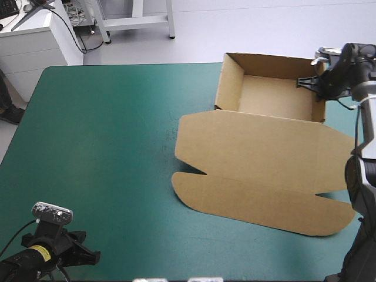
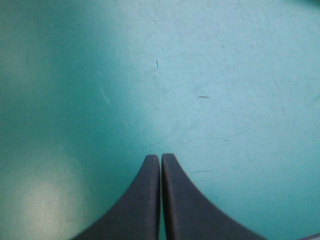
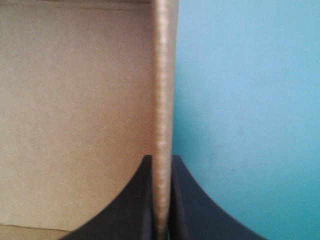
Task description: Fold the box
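Note:
The brown box (image 1: 267,94) stands as an open tray at the table's far right, its lid (image 1: 264,170) lying flat toward the front with its flaps spread. My right gripper (image 1: 317,85) is at the tray's right wall, shut on that wall. In the right wrist view the wall's edge (image 3: 162,115) runs upright between the two black fingers (image 3: 187,205), with the tray's inside on one side and teal-green cover on the other. My left gripper (image 1: 64,252) rests low at the table's front left corner, far from the box. Its fingers (image 2: 160,200) meet in a point over bare cover.
The teal-green table (image 1: 106,147) stretches bare across its left half and middle. The tray's far wall lies near the table's far edge, and the lid's right tip reaches close to the right edge beside my right arm (image 1: 364,164).

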Available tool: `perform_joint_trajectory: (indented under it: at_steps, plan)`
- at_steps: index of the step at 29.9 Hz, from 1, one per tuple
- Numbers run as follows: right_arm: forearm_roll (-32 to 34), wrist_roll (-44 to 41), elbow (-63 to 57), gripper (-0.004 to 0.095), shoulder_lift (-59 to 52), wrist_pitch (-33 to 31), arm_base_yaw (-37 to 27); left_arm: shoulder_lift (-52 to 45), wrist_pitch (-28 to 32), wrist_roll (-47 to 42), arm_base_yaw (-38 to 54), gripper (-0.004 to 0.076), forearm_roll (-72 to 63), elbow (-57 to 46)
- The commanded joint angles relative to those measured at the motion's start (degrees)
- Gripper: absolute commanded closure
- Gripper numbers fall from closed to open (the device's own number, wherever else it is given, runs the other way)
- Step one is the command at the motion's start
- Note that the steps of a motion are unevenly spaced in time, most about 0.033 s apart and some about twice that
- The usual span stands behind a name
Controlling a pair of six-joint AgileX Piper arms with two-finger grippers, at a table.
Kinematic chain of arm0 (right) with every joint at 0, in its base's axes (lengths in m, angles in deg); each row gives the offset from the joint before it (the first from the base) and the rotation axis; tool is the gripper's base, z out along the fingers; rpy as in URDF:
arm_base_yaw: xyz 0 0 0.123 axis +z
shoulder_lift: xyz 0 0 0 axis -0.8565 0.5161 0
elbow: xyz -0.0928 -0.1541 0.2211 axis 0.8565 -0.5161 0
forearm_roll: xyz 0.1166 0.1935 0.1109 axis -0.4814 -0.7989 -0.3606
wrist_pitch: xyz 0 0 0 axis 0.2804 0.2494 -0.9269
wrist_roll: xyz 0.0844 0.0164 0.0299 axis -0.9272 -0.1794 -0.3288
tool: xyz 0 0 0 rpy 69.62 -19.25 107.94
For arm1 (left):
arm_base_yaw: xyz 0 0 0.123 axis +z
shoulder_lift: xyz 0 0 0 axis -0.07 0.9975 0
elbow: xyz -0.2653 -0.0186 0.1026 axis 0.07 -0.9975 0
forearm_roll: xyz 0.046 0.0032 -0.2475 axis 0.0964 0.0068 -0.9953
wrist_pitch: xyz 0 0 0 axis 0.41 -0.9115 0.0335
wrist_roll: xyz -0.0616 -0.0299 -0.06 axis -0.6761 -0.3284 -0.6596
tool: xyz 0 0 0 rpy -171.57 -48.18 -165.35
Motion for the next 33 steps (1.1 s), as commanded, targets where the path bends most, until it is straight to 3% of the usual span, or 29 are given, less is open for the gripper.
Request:
perform_joint_trajectory:
  at_steps: [1, 6, 13, 15, 19, 22, 33]
  plan:
    - [1.1, 0.9, 1.3, 0.0921, -4.2, -0.6, -5.2, 0.5, 2.6, -0.1, -0.2, 0.0732, -0.7, 1.4]
    - [4.1, 0.9, -0.3, 0.0921, -4.1, -0.6, -11.5, 0.5, 2.6, -0.1, -0.2, 0.0732, -0.7, 1.4]
    - [6.2, -0.3, -0.3, 0.0909, -4.1, -0.6, -15.1, 0.5, 2.6, -0.1, -0.2, 0.0732, -0.6, 1.4]
    - [7.7, -1.6, -0.3, 0.0855, -4.1, -0.6, -15.1, 0.5, 2.6, -0.1, -0.2, 0.0732, -0.6, 1.4]
    - [9.1, -3.1, -0.3, 0.0629, -4.1, -0.6, -15.1, 0.5, 2.6, -0.1, -0.2, 0.0732, -0.6, 1.4]
    - [8.9, -3.1, -0.3, 0.0518, -4.1, -0.6, -15.1, 0.5, 2.6, -0.1, -0.2, 0.0732, -0.6, 1.4]
    - [7.3, 0.8, -0.3, 0.0509, -9.9, -0.6, -15.1, 0.5, 2.6, -0.1, -0.2, 0.0732, -0.5, 1.3]
